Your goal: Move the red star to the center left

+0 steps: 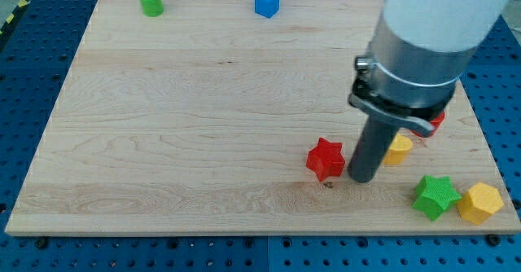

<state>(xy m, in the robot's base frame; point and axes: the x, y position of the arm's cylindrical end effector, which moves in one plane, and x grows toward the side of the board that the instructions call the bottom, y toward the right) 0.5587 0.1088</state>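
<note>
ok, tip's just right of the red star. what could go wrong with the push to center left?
1. My tip sits right of the red star but slightly lower, so an off-centre push could spin it or let it slip away up the view.
2. The yellow block lies close to the rod's right; backing up to realign might nudge it.
3. The arm hides most of a red block, so clearance there cannot be judged.

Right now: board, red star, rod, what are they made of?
Board: pale wood, matte, visible grain lines.
Red star: uniform colour, slight sheen; painted wood or plastic, can't tell.
My tip, just to the star's right in the view: dark smooth rod, likely metal or plastic.
</note>
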